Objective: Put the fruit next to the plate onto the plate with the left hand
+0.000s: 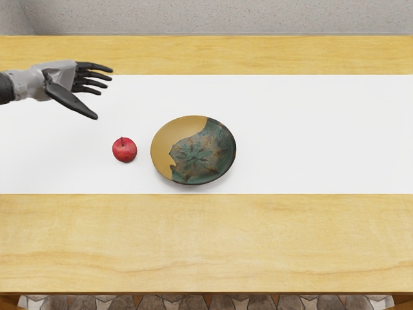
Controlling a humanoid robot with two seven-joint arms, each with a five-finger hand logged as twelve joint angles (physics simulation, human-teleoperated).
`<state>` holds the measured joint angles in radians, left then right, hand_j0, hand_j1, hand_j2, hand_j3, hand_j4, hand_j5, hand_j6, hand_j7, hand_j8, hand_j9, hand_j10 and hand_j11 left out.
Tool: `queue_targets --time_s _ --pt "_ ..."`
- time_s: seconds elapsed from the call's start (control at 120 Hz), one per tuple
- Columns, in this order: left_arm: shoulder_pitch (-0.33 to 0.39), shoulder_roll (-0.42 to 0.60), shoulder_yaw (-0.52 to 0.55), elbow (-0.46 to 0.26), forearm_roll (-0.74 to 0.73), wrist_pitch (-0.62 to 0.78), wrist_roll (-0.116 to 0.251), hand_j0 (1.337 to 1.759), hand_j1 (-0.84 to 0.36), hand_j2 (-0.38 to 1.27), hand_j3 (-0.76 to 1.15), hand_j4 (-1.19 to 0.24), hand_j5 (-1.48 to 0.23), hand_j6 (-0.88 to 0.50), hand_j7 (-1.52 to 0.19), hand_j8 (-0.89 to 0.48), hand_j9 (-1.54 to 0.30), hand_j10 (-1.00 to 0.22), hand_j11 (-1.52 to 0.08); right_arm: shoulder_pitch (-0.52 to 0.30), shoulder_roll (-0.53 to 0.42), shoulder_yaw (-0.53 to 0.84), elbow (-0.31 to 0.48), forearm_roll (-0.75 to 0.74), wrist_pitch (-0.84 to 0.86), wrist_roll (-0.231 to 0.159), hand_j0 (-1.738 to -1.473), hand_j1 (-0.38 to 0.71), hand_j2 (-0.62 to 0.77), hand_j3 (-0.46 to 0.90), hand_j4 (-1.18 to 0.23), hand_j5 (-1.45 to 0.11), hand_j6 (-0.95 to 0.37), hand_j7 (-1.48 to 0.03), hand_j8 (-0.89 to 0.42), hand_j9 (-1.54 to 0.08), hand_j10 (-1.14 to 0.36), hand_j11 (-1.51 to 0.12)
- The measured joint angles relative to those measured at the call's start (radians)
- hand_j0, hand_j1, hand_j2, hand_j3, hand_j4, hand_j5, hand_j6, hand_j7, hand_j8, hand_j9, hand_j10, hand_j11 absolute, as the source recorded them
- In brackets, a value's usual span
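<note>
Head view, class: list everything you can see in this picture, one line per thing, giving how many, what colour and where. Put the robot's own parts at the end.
apple: one, red, on the white strip, just left of the plate and not touching it
plate: one, ochre with a green-blue pattern, near the middle of the strip
strip: one, white, running across the table from left edge to right edge
table: one, light wood, filling most of the view
left hand: one, grey and black, upper left of the picture, fingers spread, holding nothing, well apart from the apple
</note>
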<state>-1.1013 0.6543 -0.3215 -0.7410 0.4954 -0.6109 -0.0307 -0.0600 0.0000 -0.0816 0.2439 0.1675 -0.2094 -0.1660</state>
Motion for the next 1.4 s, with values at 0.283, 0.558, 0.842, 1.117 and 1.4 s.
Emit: queue_targets --time_s 0.283,0.558,0.842,1.117,1.4 --pt "0.038 0.173 0.015 -0.481 0.319 0.059 0.055 1.658 0.07 0.05 0.00 -0.23 -0.30 -0.23 -0.30 -0.23 -0.30 -0.23 -0.30 0.002 0.000 0.000 -0.025 0.000 0.000 0.003 -1.658 -0.31 -0.01 0.00 -0.04 -0.05 -0.04 -0.05 -0.04 -0.05 -0.04 -0.05" --pt "0.041 0.098 0.097 -0.577 0.393 0.543 0.261 1.658 0.07 0.05 0.00 -0.24 -0.30 -0.24 -0.30 -0.24 -0.30 -0.23 -0.30 0.004 0.000 0.001 -0.040 0.000 0.000 0.003 -1.658 -0.31 -0.01 0.00 -0.04 -0.05 -0.04 -0.05 -0.04 -0.05 -0.04 -0.05" --pt "0.041 0.028 0.217 -0.635 0.496 0.870 0.558 1.658 0.07 0.05 0.00 -0.24 -0.30 -0.24 -0.30 -0.24 -0.30 -0.24 -0.30 0.008 0.000 0.002 -0.041 0.000 0.001 0.004 -1.658 -0.31 -0.01 0.00 -0.04 -0.05 -0.04 -0.05 -0.04 -0.05 -0.04 -0.05" --pt "0.005 -0.133 0.289 -0.623 0.549 0.943 0.636 1.658 0.07 0.05 0.00 -0.24 -0.30 -0.24 -0.30 -0.24 -0.30 -0.24 -0.30 0.010 0.000 0.001 -0.042 0.000 0.000 0.008 -1.658 -0.31 -0.01 0.00 -0.04 -0.05 -0.04 -0.05 -0.04 -0.05 -0.04 -0.05" --pt "-0.009 -0.227 0.358 -0.499 0.558 0.948 0.641 1.649 -0.12 0.13 0.06 -0.35 -0.47 -0.35 -0.47 -0.35 -0.47 -0.35 -0.47 0.019 0.000 0.001 -0.048 0.000 0.000 0.008 -1.658 -0.31 -0.01 0.00 -0.04 -0.05 -0.04 -0.05 -0.04 -0.05 -0.04 -0.05"
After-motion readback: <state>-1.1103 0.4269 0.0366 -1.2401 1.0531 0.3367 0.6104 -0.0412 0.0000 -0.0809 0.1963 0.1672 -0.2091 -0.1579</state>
